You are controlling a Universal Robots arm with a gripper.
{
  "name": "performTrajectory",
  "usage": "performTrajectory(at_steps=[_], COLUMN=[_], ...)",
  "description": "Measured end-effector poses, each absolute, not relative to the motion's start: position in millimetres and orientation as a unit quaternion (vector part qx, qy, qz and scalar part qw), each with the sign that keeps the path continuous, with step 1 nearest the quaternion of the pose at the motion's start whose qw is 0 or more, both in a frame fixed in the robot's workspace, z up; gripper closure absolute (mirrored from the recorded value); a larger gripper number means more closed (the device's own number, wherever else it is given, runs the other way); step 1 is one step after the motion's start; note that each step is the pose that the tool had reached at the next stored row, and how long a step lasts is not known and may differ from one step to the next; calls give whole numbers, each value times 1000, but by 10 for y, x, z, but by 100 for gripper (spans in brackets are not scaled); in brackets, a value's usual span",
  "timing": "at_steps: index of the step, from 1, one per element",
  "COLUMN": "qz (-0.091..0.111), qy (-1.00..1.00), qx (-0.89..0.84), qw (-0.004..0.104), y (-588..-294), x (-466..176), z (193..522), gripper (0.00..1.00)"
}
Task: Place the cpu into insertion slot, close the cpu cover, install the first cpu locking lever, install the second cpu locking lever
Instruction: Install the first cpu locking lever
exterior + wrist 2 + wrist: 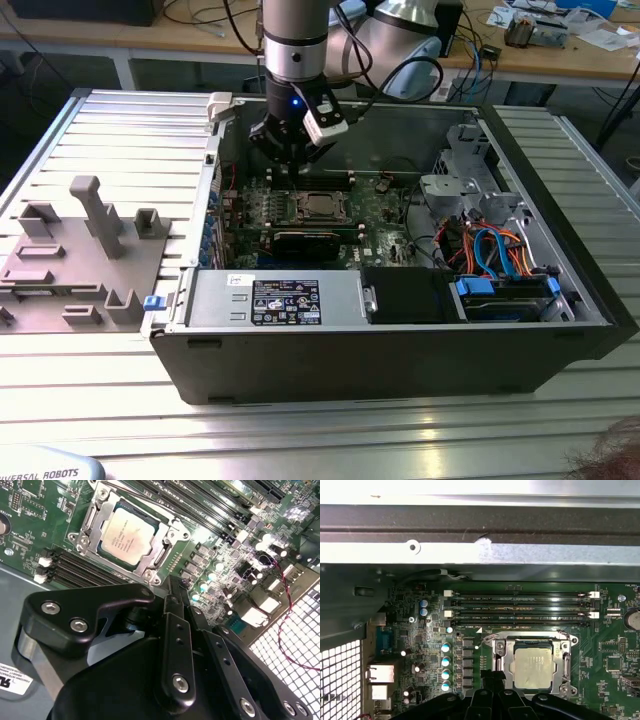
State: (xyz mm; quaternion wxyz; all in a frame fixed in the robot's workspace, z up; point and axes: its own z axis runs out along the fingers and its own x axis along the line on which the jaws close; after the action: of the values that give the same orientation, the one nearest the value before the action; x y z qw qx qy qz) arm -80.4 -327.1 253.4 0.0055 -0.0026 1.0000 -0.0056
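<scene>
Ribbed metal surface carries an open computer case, with a grey fixture block lying on the exterior view's left. Cluttered benches stand behind.

You see the tool hanging inside the case, over the green circuit board and just beside the socket. Its fingers appear drawn together with nothing between them in the second wrist view; treat the tool as clenched and empty.

Locate the cpu in both wrist views: it lies flat in the insertion slot, silver top facing up. The cpu cover appears folded down around the chip, its window framing the metal top. Judge the first two steps as done.

Whether either locking lever is latched cannot be told from these views, so regard the lever work as the step in hand.

The next move calls for a fine approach to the socket edge. Keep the fingertips off the memory slots and the capacitors standing close by
</scene>
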Motion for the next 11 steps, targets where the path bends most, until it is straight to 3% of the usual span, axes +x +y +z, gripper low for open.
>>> performTrajectory(at_steps=[11], qz=[-6], qy=[1000], qx=[-3], qw=[6], y=[-3270], x=[-867], z=[2533], gripper=[89])
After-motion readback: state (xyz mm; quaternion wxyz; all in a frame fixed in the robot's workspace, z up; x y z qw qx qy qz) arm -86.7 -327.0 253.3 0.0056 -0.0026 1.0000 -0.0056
